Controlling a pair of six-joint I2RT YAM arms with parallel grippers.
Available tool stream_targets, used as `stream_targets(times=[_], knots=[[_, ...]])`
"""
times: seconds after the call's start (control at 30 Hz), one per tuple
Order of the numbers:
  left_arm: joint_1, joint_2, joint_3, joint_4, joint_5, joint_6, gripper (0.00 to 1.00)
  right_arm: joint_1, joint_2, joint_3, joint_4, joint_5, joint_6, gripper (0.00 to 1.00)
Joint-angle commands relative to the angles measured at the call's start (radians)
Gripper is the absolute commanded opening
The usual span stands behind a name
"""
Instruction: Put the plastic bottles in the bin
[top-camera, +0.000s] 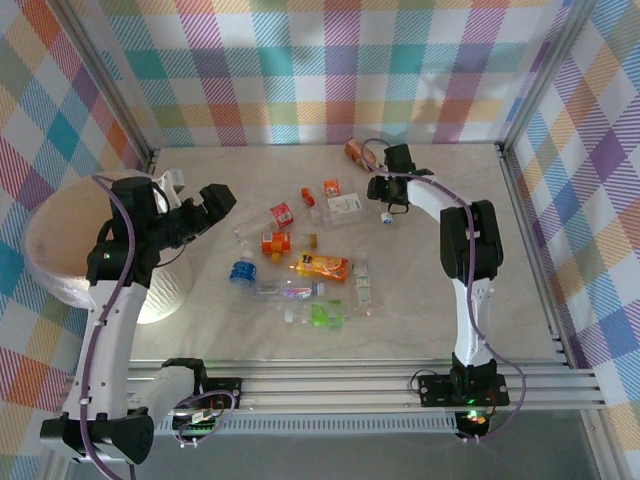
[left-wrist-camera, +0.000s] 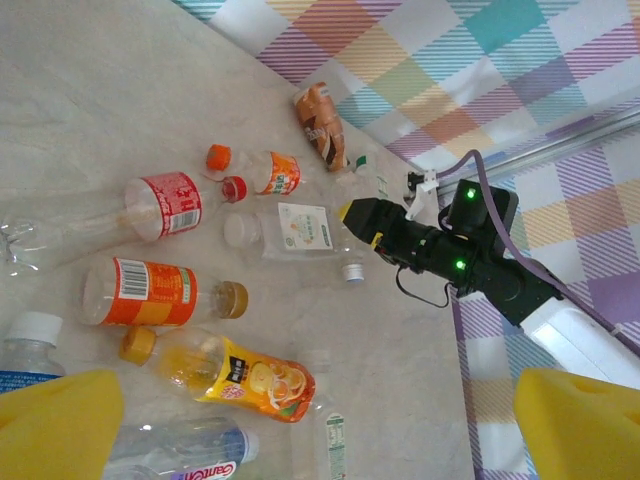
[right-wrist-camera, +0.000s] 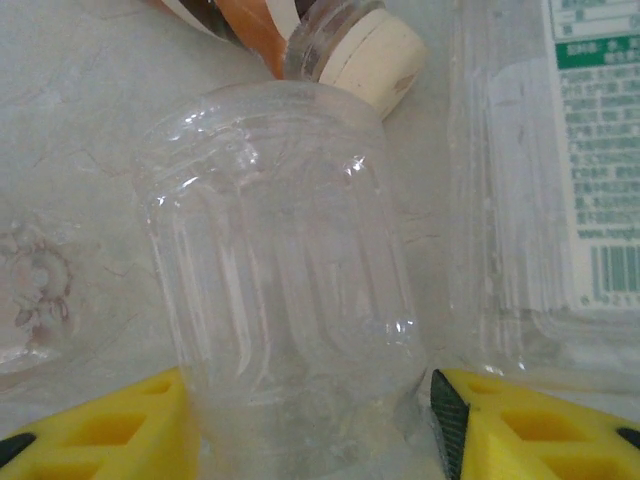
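1. Between the yellow fingers (right-wrist-camera: 100, 425) of the right gripper (right-wrist-camera: 310, 425): clear ribbed bottle (right-wrist-camera: 280, 250), on the table (top-camera: 450, 300) at the far right of the spread. Jaws partly apart, one pad at each flank, at or just off the plastic. Whether they already pinch cannot be told.
2. Axis: the bottle's length runs straight away from the wrist, crosswise to the closing line, so the pads meet its round sides.
3. Neighbours: cream-capped brown bottle (right-wrist-camera: 370, 50) just past its far end; flat clear bottle (right-wrist-camera: 590, 150) with a white label just beside it on the right.
4. Left gripper (left-wrist-camera: 320, 430): jaws wide apart, nothing between them, hovering beside the bin.
5. Bin (top-camera: 45, 270): at the table's left edge, well apart from the ribbed bottle. The left arm is nearer the bin, the right arm nearer the bottle. A carry would likely run leftward over the loose bottles (top-camera: 300, 265).
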Motion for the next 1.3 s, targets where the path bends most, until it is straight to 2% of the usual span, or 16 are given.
stream_targets(times=[0.0, 0.2, 0.33, 0.47, 0.53, 0.63, 0.7, 0.8, 0.93, 1.03, 1.17, 1.27], knots=[[-0.027, 0.008, -0.002, 0.043, -0.002, 0.019, 1.00, 0.001, -0.099, -0.071, 0.001, -0.038, -0.008, 0.54], [-0.108, 0.047, -0.032, 0.144, 0.044, 0.009, 1.00, 0.000, -0.331, -0.268, 0.102, -0.170, -0.014, 0.50], [-0.203, 0.123, -0.039, 0.242, 0.063, -0.026, 1.00, 0.002, -0.488, -0.402, 0.199, -0.305, 0.041, 0.48], [-0.288, 0.204, -0.051, 0.439, 0.154, -0.081, 1.00, 0.007, -0.629, -0.518, 0.331, -0.529, 0.131, 0.46], [-0.319, 0.239, -0.045, 0.484, 0.155, -0.096, 1.00, 0.017, -0.676, -0.558, 0.407, -0.636, 0.185, 0.46], [-0.366, 0.301, -0.013, 0.495, 0.145, -0.101, 1.00, 0.043, -0.731, -0.603, 0.526, -0.729, 0.253, 0.46], [-0.392, 0.333, -0.008, 0.567, 0.193, -0.124, 1.00, 0.062, -0.753, -0.619, 0.592, -0.796, 0.257, 0.46], [-0.408, 0.349, -0.041, 0.716, 0.233, -0.203, 1.00, 0.081, -0.776, -0.620, 0.599, -0.833, 0.226, 0.46], [-0.448, 0.378, 0.005, 0.683, 0.185, -0.177, 1.00, 0.125, -0.780, -0.593, 0.598, -0.875, 0.187, 0.45], [-0.470, 0.387, 0.016, 0.660, 0.074, -0.143, 1.00, 0.155, -0.766, -0.576, 0.598, -0.892, 0.164, 0.46], [-0.473, 0.410, 0.006, 0.693, 0.032, -0.172, 1.00, 0.176, -0.754, -0.564, 0.658, -0.922, 0.195, 0.47], [-0.475, 0.405, -0.054, 0.822, 0.031, -0.224, 0.97, 0.187, -0.751, -0.557, 0.686, -0.942, 0.192, 0.48]])
